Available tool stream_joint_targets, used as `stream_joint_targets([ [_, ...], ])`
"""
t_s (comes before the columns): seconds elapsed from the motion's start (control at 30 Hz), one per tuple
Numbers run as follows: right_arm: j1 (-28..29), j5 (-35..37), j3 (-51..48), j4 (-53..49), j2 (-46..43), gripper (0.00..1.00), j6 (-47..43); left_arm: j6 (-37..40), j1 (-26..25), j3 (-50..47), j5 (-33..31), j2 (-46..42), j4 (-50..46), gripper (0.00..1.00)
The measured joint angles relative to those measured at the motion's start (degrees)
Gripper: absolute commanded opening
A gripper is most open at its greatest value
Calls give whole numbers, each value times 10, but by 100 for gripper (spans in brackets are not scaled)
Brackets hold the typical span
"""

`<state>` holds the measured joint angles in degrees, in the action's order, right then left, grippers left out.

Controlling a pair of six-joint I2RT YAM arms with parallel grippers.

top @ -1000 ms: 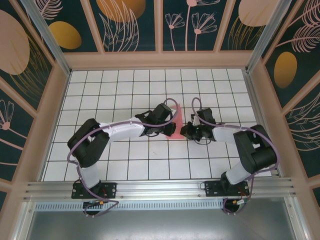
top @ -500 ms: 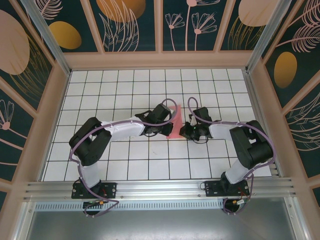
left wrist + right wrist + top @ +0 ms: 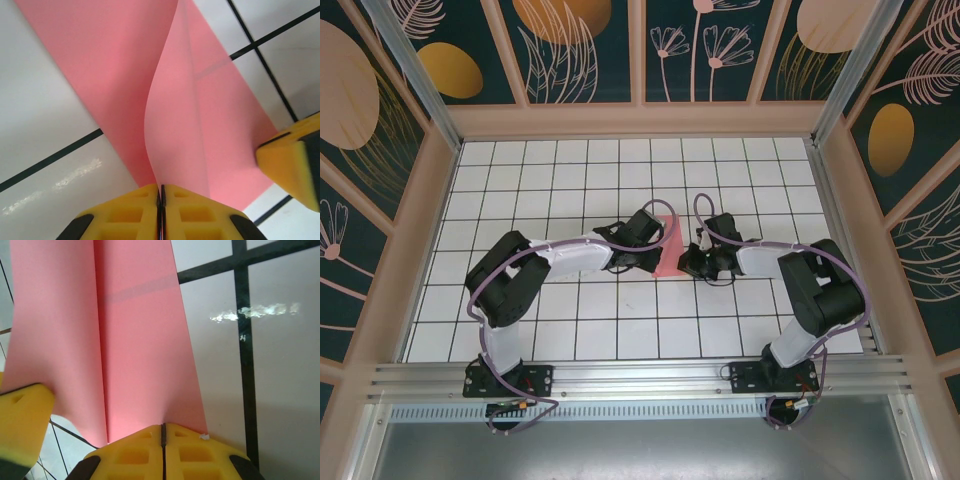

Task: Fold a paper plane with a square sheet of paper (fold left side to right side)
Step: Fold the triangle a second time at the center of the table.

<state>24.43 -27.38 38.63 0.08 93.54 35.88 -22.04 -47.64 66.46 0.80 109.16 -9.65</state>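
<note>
Salmon-pink square paper sheet [image 3: 668,250] lies midway on the white gridded table [image 3: 570,320], left half raised in a curl. Left gripper [image 3: 161,197], at the sheet's nine o'clock, grips that flap's edge and has carried it lower, slightly back toward nine o'clock. Right gripper [image 3: 162,432], clenched, has closed in on the three o'clock edge, probably pinning it. I judge the fold underway, uncreased.

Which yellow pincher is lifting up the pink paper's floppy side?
The left gripper: shut, it pinches the raised, curling flap of the thin salmon-pink square sheet of paper. The right gripper, also shut, meets the part lying flat.
</note>
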Motion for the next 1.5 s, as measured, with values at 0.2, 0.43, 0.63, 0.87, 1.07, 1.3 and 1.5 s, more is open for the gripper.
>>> stream_joint_targets([
  [0.2,0,0,0,0,0,9,-1,6,1,7,-3,15,0,13],
  [0.43,0,0,2,0,2,9,-7,9,3,20,-3,20,0,14],
  [0.63,1,-1,4,-1,4,9,-10,10,5,25,-3,32,0,14],
  [0.87,1,-1,6,-3,5,9,-10,10,7,27,-6,42,0,14],
  [1.07,1,-1,7,-4,6,9,-11,10,8,31,-9,45,0,14],
  [1.3,1,0,10,-8,7,10,-11,10,8,34,-9,47,0,15],
  [1.5,1,0,12,-11,8,10,-11,10,8,35,-9,47,0,15],
])
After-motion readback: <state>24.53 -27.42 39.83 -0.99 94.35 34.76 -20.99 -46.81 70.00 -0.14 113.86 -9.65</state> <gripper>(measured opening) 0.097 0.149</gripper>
